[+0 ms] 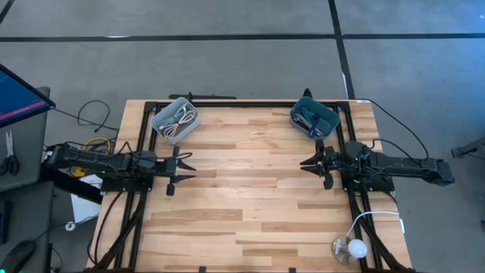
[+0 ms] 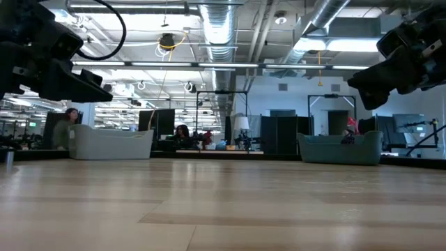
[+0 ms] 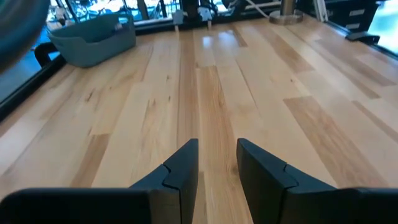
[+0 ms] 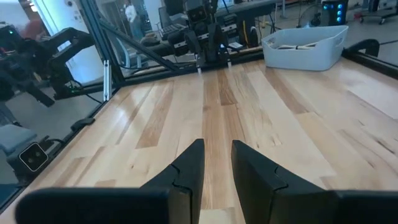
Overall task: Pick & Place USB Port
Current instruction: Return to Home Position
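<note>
A grey bin (image 1: 175, 120) holding pale cables sits at the table's far left; it also shows in the right wrist view (image 4: 305, 46). A teal bin (image 1: 313, 117) holding cables sits at the far right, seen too in the left wrist view (image 3: 93, 40). My left gripper (image 1: 188, 173) hovers over the left part of the table, open and empty (image 3: 217, 155). My right gripper (image 1: 305, 161) hovers over the right part, open and empty (image 4: 217, 155). No single USB part can be made out in the bins.
A round white lamp (image 1: 349, 248) with its cord stands at the table's near right corner. Bare wood lies between the two grippers (image 1: 242, 174). Black frame rails run along the table edges. In the low view, people sit at desks in the room behind.
</note>
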You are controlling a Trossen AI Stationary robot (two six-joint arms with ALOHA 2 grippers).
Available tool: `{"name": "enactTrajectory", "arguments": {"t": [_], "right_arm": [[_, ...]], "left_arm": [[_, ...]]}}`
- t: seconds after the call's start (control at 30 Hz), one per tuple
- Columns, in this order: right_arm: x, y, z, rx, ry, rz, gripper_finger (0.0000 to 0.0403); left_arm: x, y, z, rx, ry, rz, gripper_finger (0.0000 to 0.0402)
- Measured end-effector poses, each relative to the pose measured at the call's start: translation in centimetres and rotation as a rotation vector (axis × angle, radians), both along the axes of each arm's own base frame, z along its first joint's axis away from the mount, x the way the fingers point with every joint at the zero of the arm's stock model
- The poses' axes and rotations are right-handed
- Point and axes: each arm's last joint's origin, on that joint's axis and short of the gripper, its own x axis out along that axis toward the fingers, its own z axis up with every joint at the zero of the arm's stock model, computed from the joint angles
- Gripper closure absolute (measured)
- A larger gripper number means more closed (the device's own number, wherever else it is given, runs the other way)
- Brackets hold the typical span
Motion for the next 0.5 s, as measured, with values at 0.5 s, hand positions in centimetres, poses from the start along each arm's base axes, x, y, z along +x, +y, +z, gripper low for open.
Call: {"name": "enactTrajectory", "arguments": {"t": [0.5], "right_arm": [[0.0,0.0,0.0,0.0,-0.003,0.002,0.0329]], "left_arm": [[-1.1,0.2,2.7,-0.034,-0.308,0.009,0.0291]]}}
